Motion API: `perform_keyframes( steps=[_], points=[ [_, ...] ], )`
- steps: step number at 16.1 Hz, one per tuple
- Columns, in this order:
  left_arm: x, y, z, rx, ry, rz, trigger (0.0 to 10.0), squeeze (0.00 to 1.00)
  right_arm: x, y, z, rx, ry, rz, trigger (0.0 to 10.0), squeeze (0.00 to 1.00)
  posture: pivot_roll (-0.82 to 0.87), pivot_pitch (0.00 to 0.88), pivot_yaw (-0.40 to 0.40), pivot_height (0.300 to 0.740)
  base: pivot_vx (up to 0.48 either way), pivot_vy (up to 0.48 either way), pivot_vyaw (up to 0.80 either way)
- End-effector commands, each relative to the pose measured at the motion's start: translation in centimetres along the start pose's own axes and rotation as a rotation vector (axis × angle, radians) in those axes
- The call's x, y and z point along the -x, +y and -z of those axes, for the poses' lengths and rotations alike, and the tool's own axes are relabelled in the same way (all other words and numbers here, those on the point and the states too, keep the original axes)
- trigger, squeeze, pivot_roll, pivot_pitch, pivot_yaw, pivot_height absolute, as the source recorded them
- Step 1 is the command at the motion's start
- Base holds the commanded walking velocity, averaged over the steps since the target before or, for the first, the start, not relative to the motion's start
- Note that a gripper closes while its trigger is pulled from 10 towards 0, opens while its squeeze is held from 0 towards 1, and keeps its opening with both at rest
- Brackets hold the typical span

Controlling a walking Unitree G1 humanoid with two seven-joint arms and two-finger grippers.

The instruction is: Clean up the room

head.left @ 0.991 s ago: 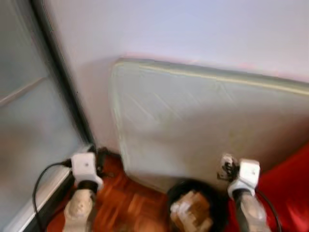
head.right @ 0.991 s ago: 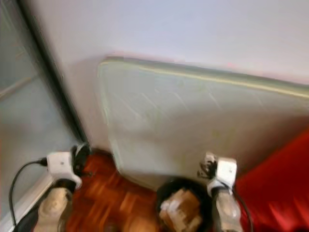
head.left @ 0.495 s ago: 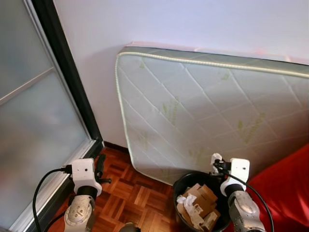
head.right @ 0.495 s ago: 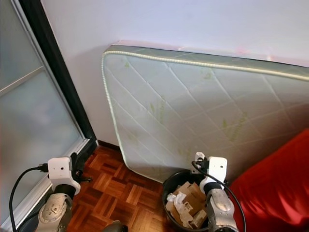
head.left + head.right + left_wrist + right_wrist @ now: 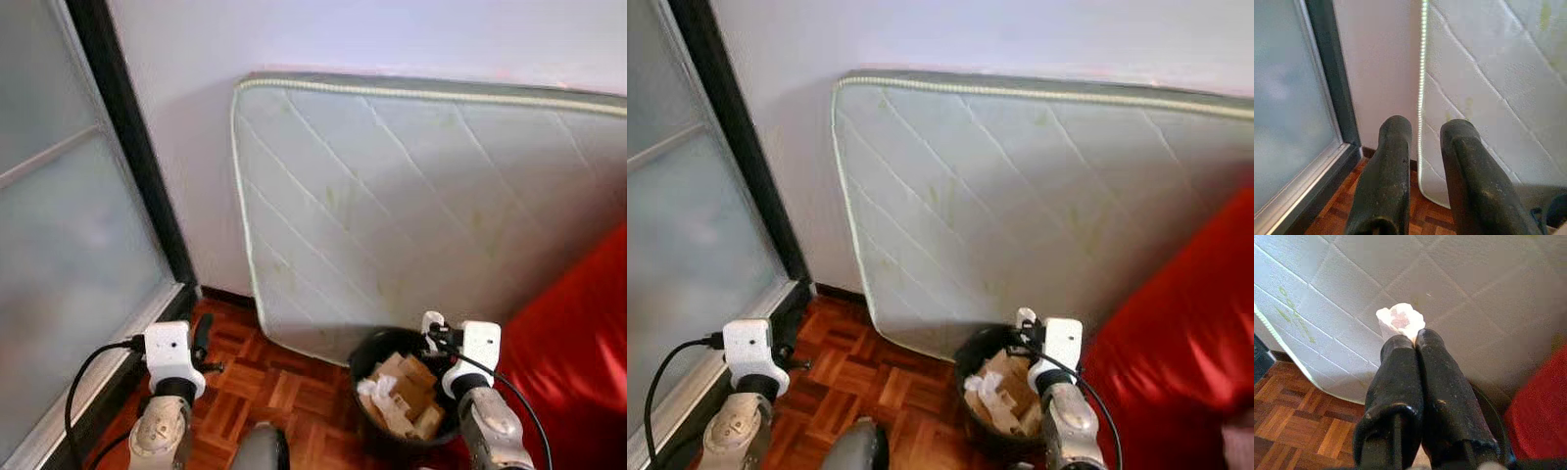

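Since half a second ago the head camera has tipped down a little; the mattress [image 5: 411, 206] is unmoved against the wall. The right gripper [image 5: 1411, 340] holds its fingers pressed together on one crumpled tissue [image 5: 1399, 320] above the single black bin [image 5: 364, 357] of cardboard scraps. The left gripper [image 5: 1422, 129] hangs narrowly parted, holding nothing; no writing is readable.

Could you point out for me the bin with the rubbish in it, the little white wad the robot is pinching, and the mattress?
bin [image 5: 364, 354], left eye view, on its black rim.
white wad [image 5: 1399, 321], right wrist view, on its crumpled middle, beyond the shut jaws.
mattress [image 5: 392, 196], left eye view, on its quilted face.
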State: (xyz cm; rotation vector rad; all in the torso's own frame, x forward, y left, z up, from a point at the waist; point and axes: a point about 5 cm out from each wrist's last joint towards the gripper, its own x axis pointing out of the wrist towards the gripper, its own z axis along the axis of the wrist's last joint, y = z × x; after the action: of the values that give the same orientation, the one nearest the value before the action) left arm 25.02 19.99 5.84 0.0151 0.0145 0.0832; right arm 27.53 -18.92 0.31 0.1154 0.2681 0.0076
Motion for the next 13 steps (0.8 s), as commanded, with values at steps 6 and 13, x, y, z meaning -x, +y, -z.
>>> perform_keyframes(
  steps=[6, 13],
  points=[
    [-0.2, 0.0, -0.3, -0.001, -0.004, -0.001, 10.0, 0.0, -0.1, 0.5, 0.2, -0.014, 0.016, -0.03, 10.0, 0.0, 0.08, 0.0, 0.003, 0.625, 0.0, 0.0, 0.0],
    [-0.2, 0.1, -0.3, 0.005, 0.003, 0.001, 10.0, 0.0, 0.0, 0.9, 0.7, -0.022, 0.037, -0.049, 10.0, 0.0, 0.08, 0.0, 0.001, 0.625, 0.0, 0.0, 0.0]
  ],
)
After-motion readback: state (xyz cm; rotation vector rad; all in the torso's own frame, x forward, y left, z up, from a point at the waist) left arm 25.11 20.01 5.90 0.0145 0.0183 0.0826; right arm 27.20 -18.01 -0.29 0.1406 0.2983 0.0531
